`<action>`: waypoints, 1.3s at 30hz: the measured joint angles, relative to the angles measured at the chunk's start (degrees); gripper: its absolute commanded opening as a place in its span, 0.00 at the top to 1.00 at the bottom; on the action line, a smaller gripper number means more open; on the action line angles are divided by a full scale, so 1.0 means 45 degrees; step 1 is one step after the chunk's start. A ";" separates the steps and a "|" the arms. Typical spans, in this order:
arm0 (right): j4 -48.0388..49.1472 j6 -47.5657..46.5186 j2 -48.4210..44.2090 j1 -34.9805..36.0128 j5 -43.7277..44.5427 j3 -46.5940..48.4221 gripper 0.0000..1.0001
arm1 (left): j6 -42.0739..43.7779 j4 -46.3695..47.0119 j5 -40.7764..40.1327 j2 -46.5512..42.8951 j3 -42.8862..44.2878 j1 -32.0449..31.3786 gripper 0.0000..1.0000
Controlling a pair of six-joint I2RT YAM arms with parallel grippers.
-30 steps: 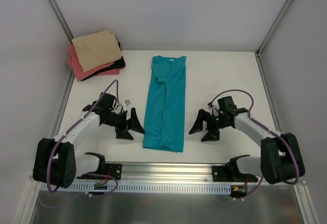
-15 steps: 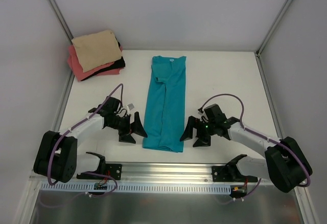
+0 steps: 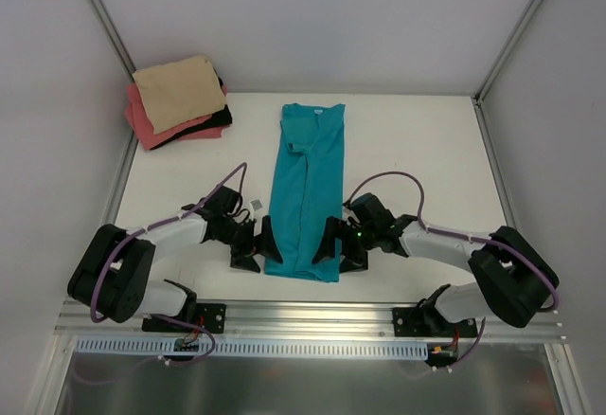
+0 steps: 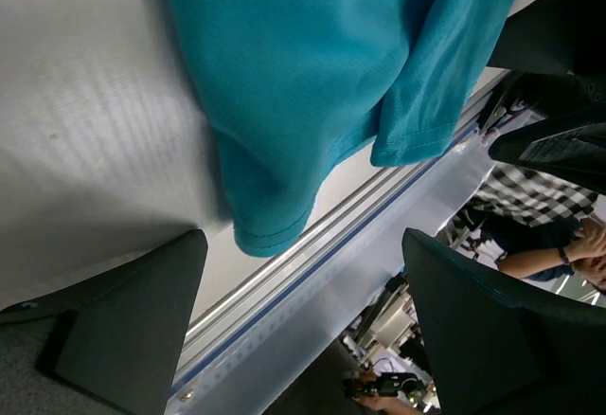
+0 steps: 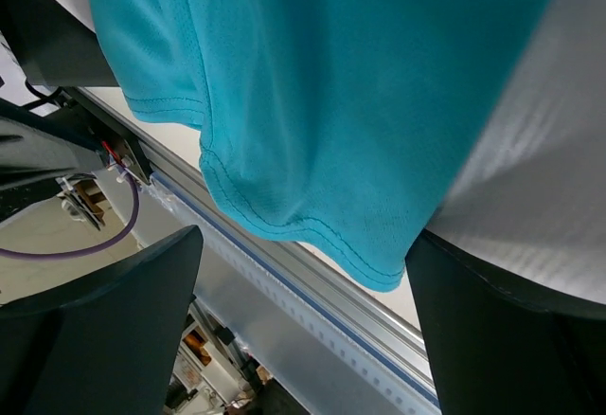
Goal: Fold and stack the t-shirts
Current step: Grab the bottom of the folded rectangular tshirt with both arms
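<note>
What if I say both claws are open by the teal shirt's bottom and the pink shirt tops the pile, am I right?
Not quite: the top view shows the tan shirt on top, the pink shirt under it. The left claw and right claw are open by the bottom of the teal shirt.

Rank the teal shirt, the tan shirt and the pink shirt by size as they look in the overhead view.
1. teal shirt, laid out long
2. tan shirt, folded atop the pile
3. pink shirt, only its edges showing
</note>
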 measured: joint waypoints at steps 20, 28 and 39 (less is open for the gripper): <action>0.0238 0.0767 0.0034 0.0369 0.0913 -0.0568 0.98 | -0.0704 0.1462 -0.0559 0.0967 0.0039 -0.0860 1.00; -0.0034 0.0845 -0.0539 0.0374 0.1039 -0.0714 0.99 | -0.0709 0.1554 -0.0500 0.1059 -0.0024 -0.0860 1.00; -0.0636 0.1501 -0.2127 0.0738 0.1171 -0.1768 0.99 | -0.0967 0.1127 -0.0311 -0.0049 -0.0097 -0.1360 1.00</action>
